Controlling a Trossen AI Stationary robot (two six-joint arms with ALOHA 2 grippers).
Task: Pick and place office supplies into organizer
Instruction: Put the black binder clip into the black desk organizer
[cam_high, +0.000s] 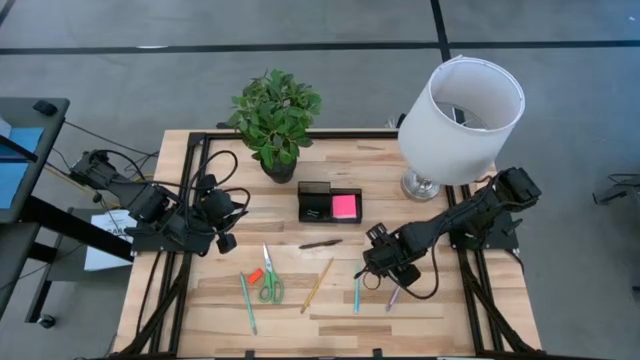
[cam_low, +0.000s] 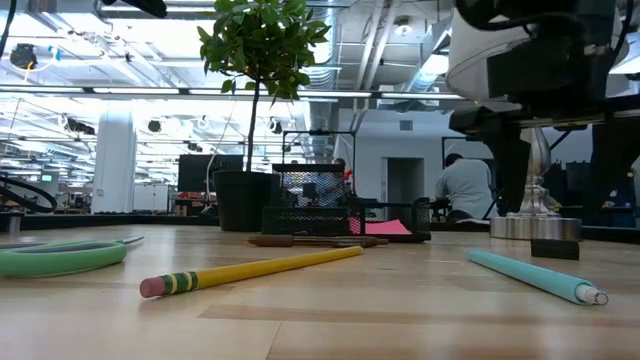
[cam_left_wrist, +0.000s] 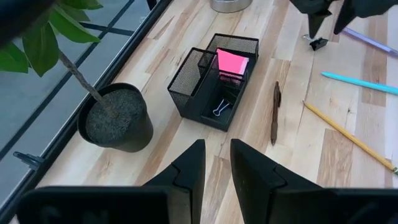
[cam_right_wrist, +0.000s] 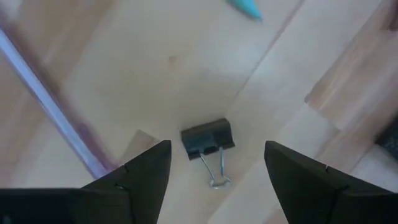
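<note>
The right tool (cam_right_wrist: 217, 165) hangs with its jaws spread wide over a small black binder clip (cam_right_wrist: 207, 139) lying on the pale wooden worktop (cam_right_wrist: 186, 62), seen in its wrist view. The left tool (cam_left_wrist: 214, 168) waits nearly closed, empty, facing the black mesh organizer (cam_left_wrist: 205, 81) holding a pink sticky-note pad (cam_left_wrist: 231, 61).

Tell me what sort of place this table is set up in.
Probably a large open lab or industrial workspace. The low view shows exposed ceiling ducts and bright strip lights overhead, a person seated in the background, and the high view shows a bare grey floor around the wooden table.
</note>
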